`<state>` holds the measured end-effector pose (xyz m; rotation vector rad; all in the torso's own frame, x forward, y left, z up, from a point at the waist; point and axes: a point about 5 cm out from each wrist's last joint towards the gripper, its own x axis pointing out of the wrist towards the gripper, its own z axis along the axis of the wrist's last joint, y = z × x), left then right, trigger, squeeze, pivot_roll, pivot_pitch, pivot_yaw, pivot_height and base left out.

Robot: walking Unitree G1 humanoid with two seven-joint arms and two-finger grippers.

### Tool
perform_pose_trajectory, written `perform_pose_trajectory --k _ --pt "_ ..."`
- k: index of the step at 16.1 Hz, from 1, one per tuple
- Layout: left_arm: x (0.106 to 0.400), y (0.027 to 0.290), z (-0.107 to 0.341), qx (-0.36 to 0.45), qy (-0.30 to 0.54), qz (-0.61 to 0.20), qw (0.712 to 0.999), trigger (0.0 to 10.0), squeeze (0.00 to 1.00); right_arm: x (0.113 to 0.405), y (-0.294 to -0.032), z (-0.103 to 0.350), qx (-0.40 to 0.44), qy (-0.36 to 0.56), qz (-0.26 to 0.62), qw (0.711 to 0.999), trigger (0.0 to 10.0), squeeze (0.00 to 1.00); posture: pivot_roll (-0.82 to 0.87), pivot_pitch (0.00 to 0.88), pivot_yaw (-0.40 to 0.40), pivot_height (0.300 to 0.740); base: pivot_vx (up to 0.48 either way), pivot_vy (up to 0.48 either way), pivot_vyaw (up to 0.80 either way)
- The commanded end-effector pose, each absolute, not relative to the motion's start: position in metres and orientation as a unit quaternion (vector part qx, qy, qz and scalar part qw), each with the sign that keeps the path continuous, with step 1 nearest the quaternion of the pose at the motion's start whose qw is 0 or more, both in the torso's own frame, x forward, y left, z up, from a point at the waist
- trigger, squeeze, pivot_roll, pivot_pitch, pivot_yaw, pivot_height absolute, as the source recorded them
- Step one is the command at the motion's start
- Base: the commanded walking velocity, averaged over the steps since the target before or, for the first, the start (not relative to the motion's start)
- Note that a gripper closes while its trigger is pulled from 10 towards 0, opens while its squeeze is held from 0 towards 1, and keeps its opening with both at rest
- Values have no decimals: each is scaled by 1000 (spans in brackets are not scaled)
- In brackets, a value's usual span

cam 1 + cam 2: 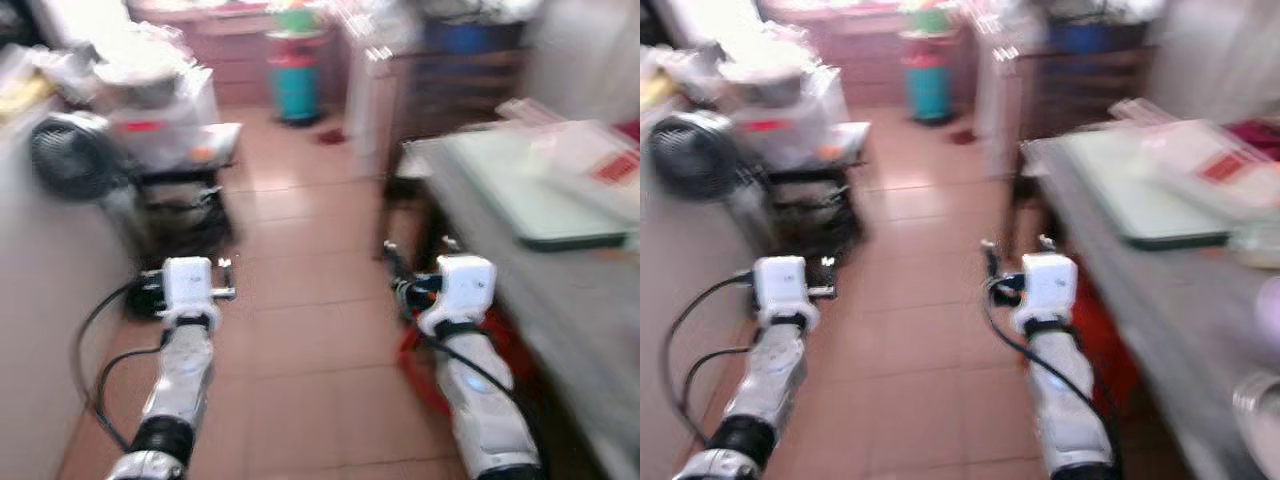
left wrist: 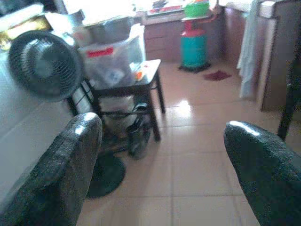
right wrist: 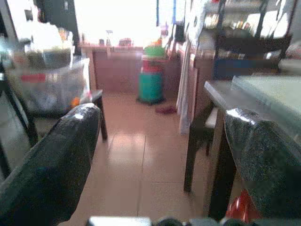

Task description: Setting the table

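Both arms held forward, left hand and right hand apparently open, empty

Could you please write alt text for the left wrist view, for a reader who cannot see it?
The left gripper, its two black fingers open and empty, points over a tiled floor. Ahead stand a round fan, a small dark table with a clear plastic box, and a teal gas cylinder.

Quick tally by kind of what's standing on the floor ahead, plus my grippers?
Gas cylinder: 1
Fan: 1
Small black side table: 1
Grey table: 1
Grippers: 2, left gripper and right gripper, both open
Total: 6
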<state>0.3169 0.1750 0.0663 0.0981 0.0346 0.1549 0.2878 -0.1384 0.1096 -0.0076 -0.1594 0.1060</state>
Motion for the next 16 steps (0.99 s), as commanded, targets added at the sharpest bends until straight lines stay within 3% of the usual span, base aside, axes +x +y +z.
perform_pose_trajectory --k 1,8,11,16 --pt "319 178 70 59 12 75 995 10000 0 289 -135 118 3 -98 55 994 10000 0 -27 0 26 740 0 345 763" --pt "319 178 69 59 16 72 996 10000 0 290 -136 118 3 -98 52 994 10000 0 -28 0 22 740 0 352 706" --pt "319 173 66 55 25 59 996 10000 0 291 -140 118 13 -98 37 994 10000 0 -28 0 19 740 0 332 0" --pt "317 171 60 31 38 29 998 10000 0 293 -141 115 17 -87 33 995 10000 0 -26 0 15 740 0 61 -85"
